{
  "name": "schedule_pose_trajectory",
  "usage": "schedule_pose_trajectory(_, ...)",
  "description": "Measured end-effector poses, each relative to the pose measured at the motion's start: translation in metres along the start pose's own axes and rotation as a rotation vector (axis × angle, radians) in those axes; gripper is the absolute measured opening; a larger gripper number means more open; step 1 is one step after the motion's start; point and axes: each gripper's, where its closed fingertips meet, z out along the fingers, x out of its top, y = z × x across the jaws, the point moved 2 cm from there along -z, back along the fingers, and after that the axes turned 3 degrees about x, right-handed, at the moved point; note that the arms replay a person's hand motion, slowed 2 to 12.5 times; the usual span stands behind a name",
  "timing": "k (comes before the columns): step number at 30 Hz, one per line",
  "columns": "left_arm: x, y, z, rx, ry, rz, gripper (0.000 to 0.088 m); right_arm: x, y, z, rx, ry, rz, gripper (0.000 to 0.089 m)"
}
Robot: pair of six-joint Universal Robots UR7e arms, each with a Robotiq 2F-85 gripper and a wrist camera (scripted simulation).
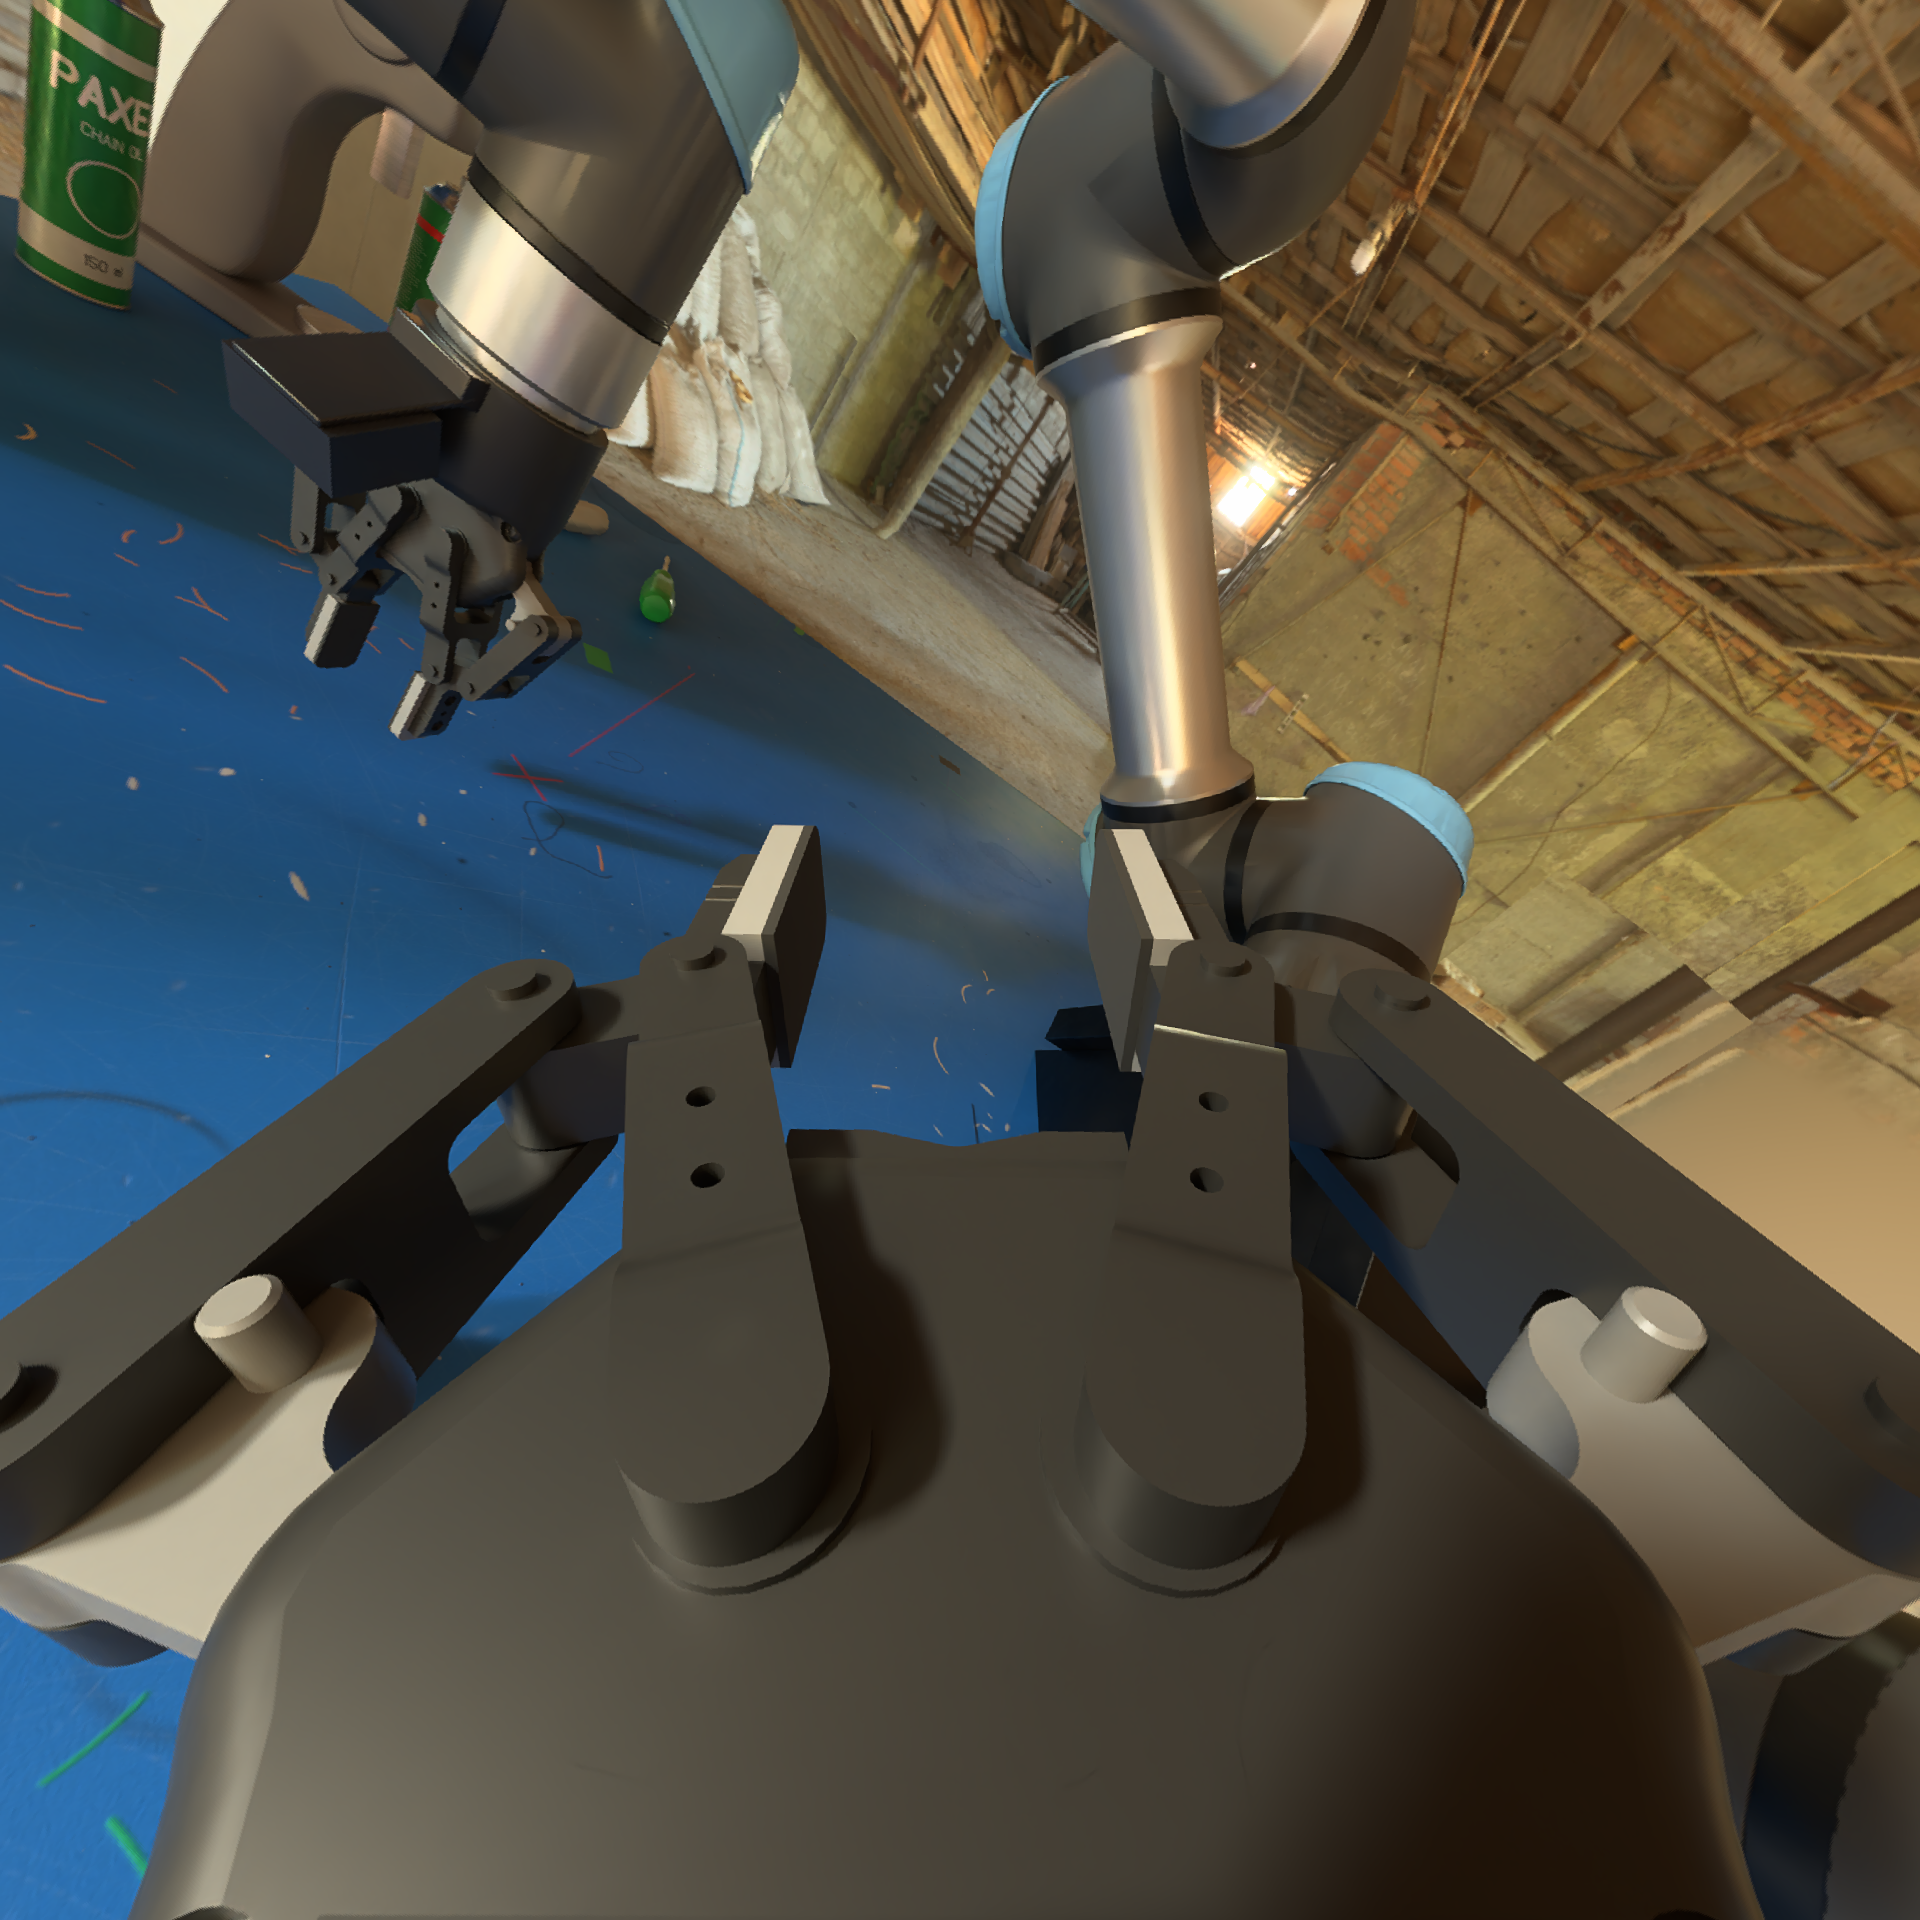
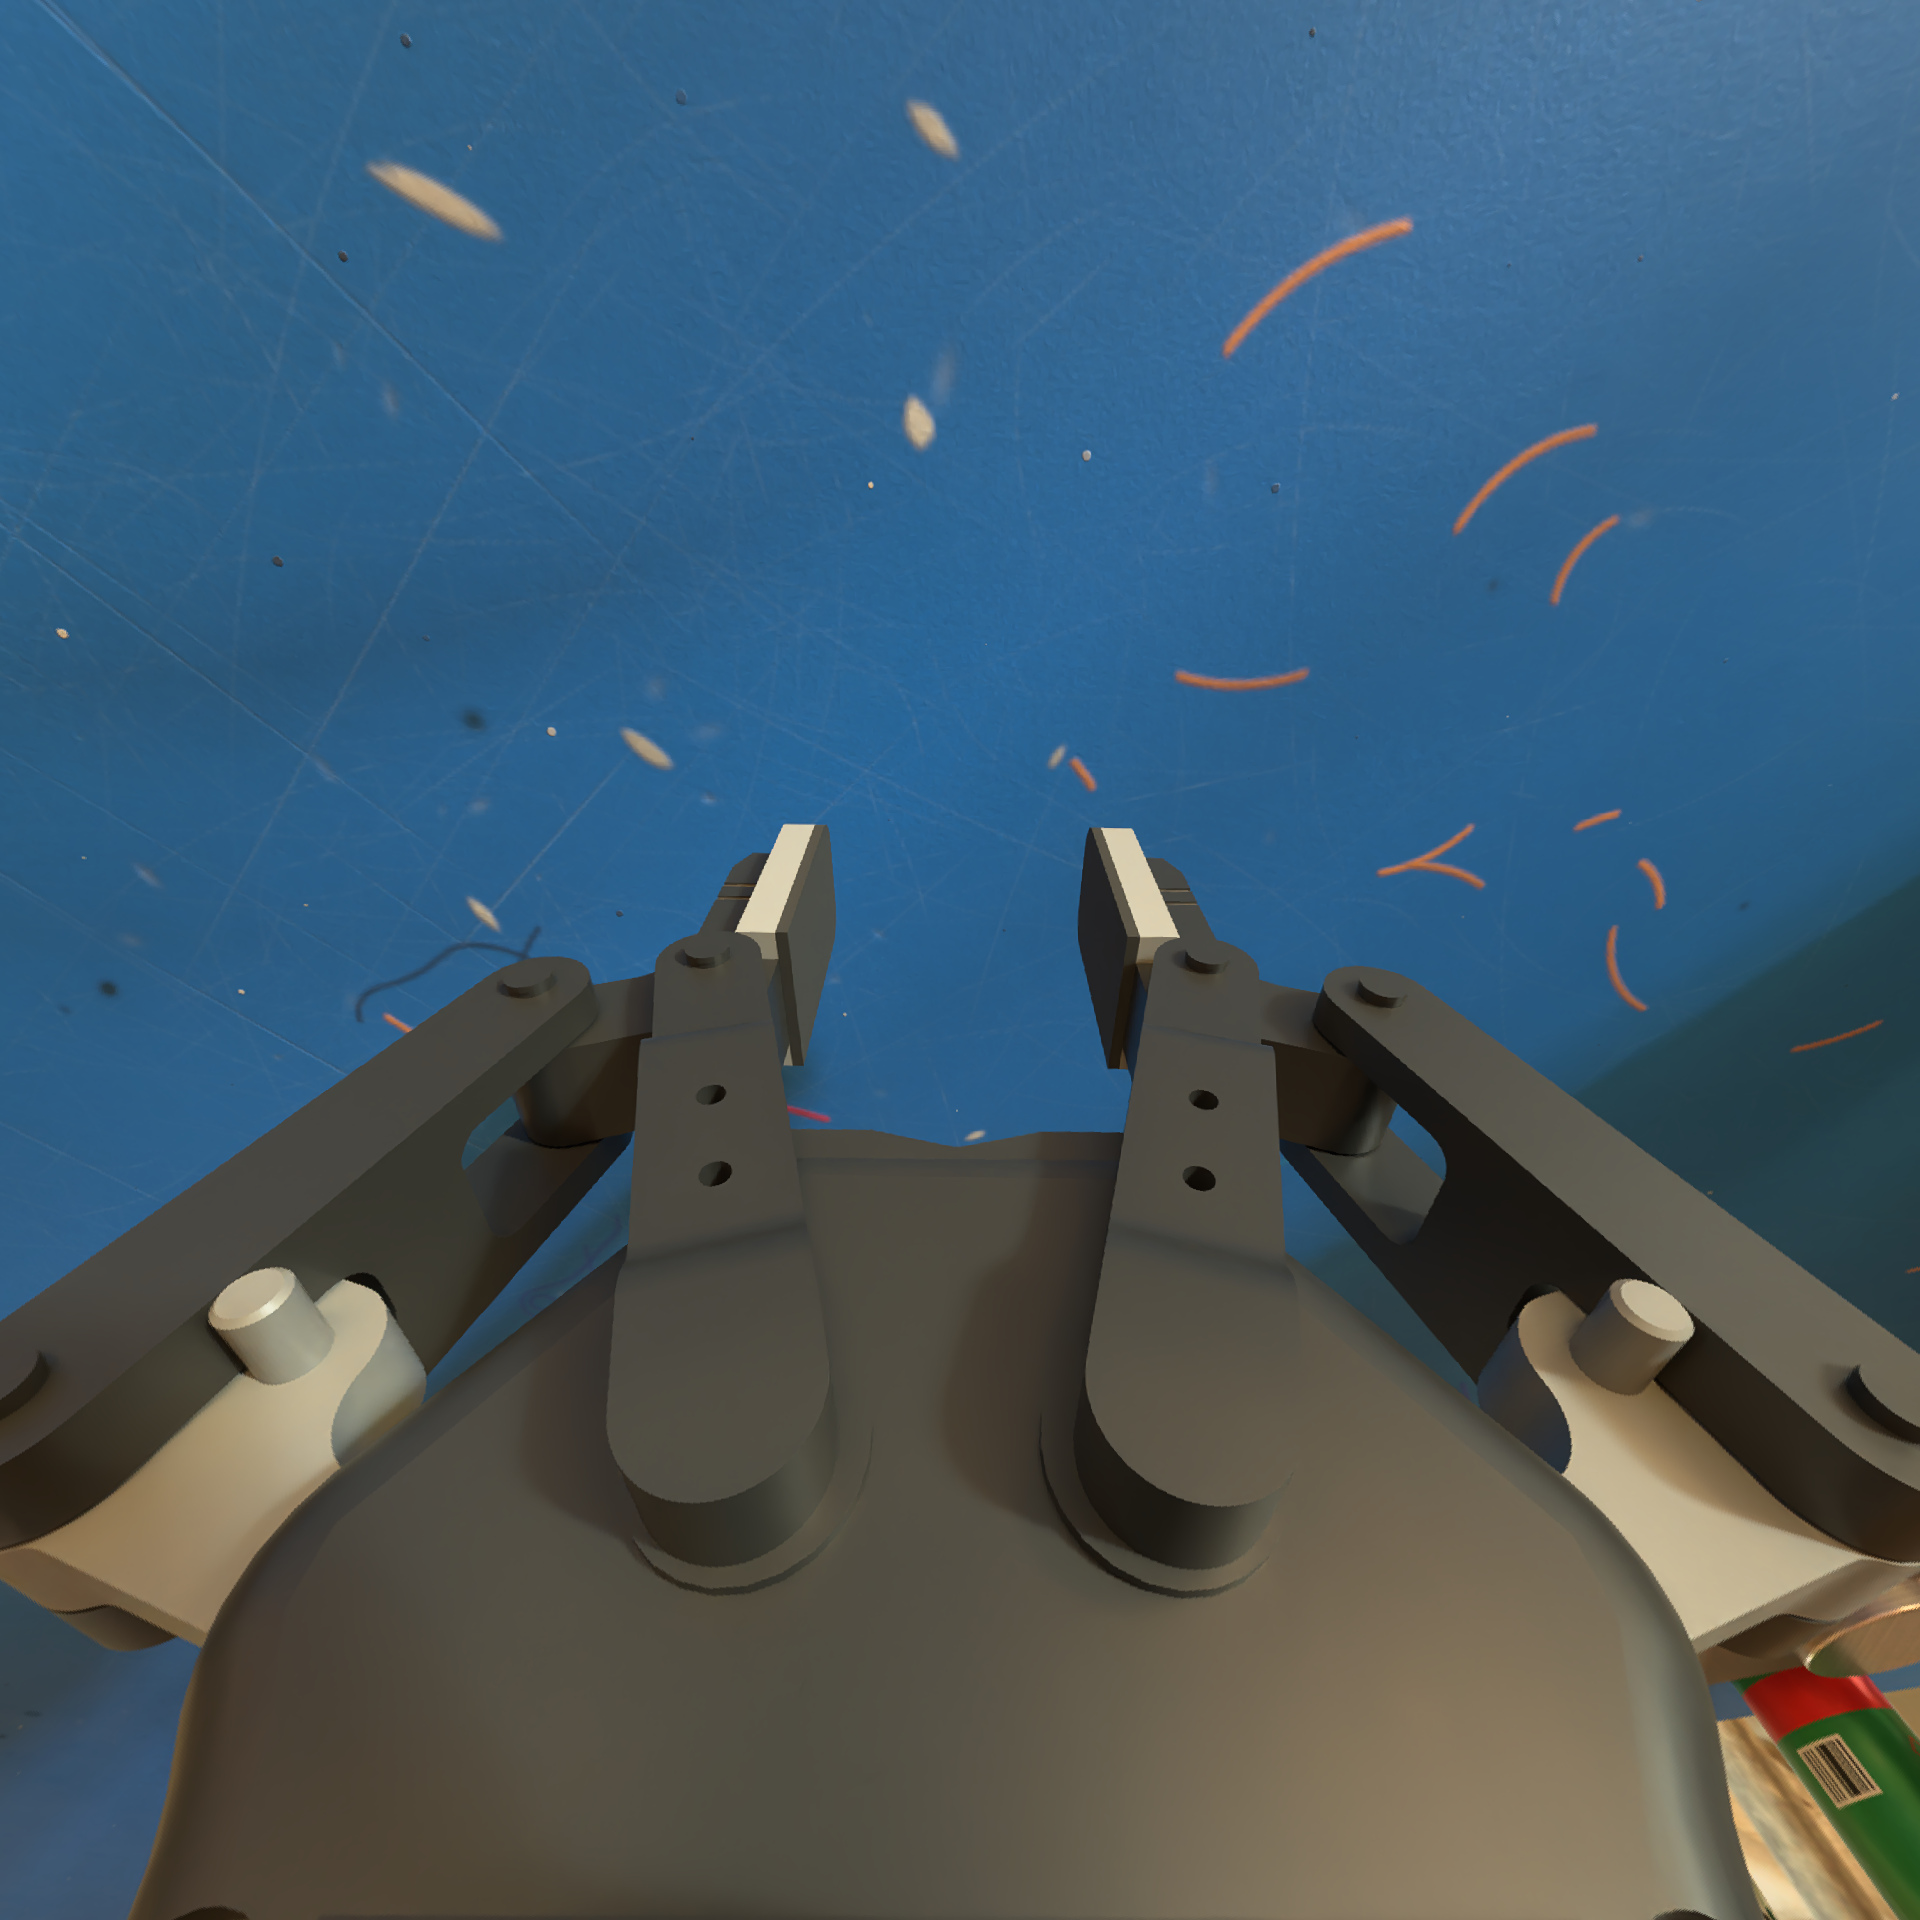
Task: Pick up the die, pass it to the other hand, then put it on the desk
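No die shows clearly in either view. In the left wrist view a tiny green shape (image 1: 597, 655) lies on the blue desk (image 1: 208, 935) just right of the right gripper; I cannot tell what it is. My left gripper (image 1: 956, 914) is open and empty, held above the desk near its edge. My right gripper (image 1: 384, 675) hangs farther off over the desk, jaws apart, nothing between them. In the right wrist view the right gripper (image 2: 956, 914) is open and empty, looking down on the bare scratched desk (image 2: 727, 416).
A green can (image 1: 83, 156) stands at the far left of the desk, a second green can (image 1: 426, 249) behind the right arm; one can shows at the bottom right of the right wrist view (image 2: 1829, 1756). A small round green object (image 1: 657, 597) sits near the desk edge. The right arm's base (image 1: 1351, 873) stands beyond my left fingers.
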Motion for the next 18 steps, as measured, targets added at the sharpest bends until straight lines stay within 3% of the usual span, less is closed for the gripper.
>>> schedule_pose_trajectory(10, -0.003, -0.011, 0.001, 0.059, -0.026, -0.008, 0.0463, -0.006, -0.006, -0.009, 0.005, 0.011, 0.021, 0.0410)
schedule_pose_trajectory(18, -0.010, -0.034, -0.001, 0.225, -0.093, -0.012, 0.0466, -0.012, -0.013, -0.022, -0.005, 0.027, 0.029, 0.0388)
